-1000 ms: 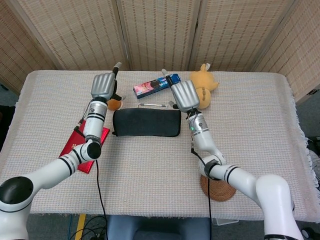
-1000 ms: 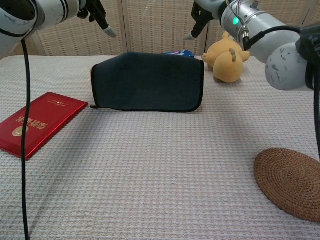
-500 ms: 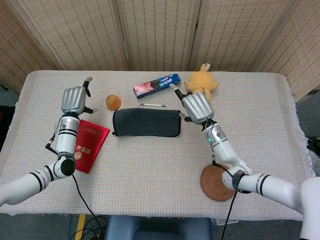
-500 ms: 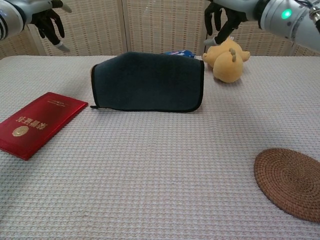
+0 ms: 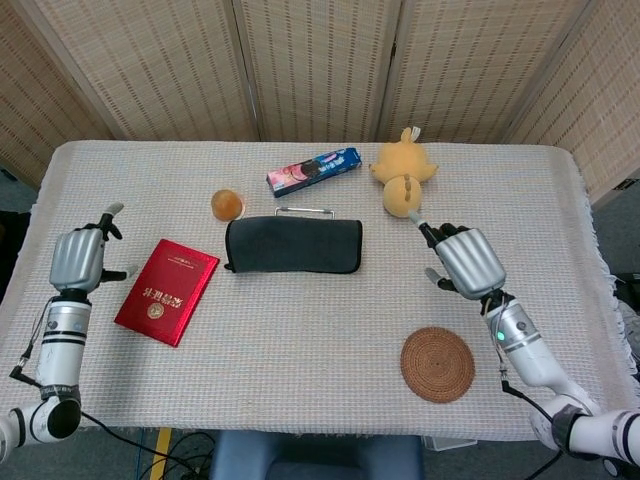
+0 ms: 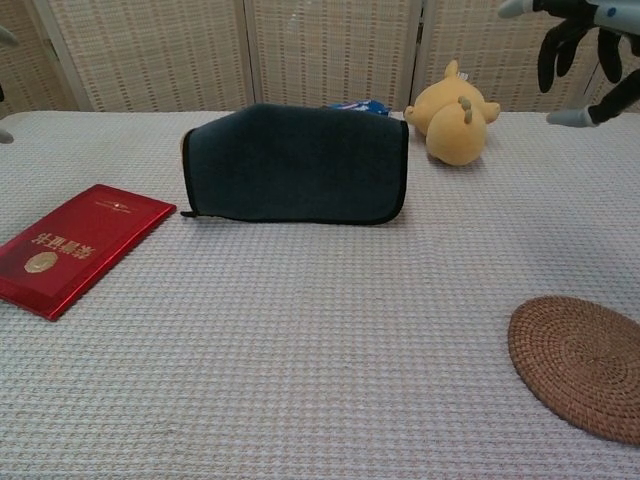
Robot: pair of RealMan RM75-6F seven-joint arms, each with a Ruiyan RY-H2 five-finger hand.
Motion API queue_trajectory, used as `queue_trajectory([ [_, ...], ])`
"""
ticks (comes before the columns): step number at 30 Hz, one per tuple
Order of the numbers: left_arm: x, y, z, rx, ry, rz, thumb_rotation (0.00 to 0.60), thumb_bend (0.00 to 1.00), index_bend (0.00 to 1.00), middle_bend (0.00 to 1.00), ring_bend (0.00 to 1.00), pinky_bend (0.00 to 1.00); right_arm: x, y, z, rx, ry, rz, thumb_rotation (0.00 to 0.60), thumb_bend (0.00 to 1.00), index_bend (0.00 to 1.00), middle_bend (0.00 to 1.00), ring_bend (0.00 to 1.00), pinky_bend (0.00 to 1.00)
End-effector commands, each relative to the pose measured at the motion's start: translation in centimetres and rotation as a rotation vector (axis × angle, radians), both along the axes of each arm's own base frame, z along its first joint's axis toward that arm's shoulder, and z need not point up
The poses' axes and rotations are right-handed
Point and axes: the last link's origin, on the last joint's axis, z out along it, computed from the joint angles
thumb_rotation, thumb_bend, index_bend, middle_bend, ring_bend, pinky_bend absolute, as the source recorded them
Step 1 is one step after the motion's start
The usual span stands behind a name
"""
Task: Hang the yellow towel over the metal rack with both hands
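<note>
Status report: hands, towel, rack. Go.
Left hand and right hand open, holding nothing, wide of the rack. Dark towel draped over metal rack; no yellow towel seen. Nothing obstructing.

Dark towel (image 6: 295, 162) draped on rack; right hand (image 6: 585, 45) hovers open above table (image 6: 300, 350).

**Both hands drawn back from the rack to the worktop's sides**

A second ago both hands hovered close above the dark towel's two ends. Now the left hand (image 5: 77, 258) sits far out at the worktop's left edge, beyond the red booklet (image 5: 167, 291), empty with fingers apart. The right hand (image 5: 468, 262) has pulled away to the right, below the yellow plush toy (image 5: 402, 177) and above the round woven coaster (image 5: 438, 364), also empty with fingers spread.
</note>
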Motion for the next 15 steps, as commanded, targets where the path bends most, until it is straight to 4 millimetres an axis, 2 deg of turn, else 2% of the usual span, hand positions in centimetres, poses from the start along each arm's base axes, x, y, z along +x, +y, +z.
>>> queue_trajectory([
  [1, -2.1, -4.5, 1.1, 0.01, 0.006, -0.004, 0.6, 0.02, 0.18, 0.46, 0.43, 0.48, -2.8, 3.6, 1.7, -0.027, -0.01, -0.033, 0.6, 0.29, 0.08, 0.44, 0.4, 0.55],
  [3, -3.1, -6.7, 1.1, -0.002, 0.002, 0.005, 0.6, 0.02, 0.19, 0.46, 0.43, 0.48, -4.1, 5.4, 2.3, -0.049, -0.011, -0.055, 0.6, 0.29, 0.09, 0.44, 0.4, 0.55],
  [10, -5.7, -12.6, 1.8, 0.015, 0.028, 0.079, 0.6, 0.02, 0.19, 0.46, 0.43, 0.48, -7.7, 10.3, 3.1, -0.096, -0.037, -0.162, 0.6, 0.29, 0.11, 0.44, 0.4, 0.55],
  [15, -6.2, -15.8, 2.1, 0.072, 0.054, 0.077, 0.6, 0.02, 0.2, 0.45, 0.43, 0.48, -9.2, 12.4, 3.1, -0.113, -0.094, -0.227, 0.6, 0.29, 0.13, 0.44, 0.4, 0.55],
])
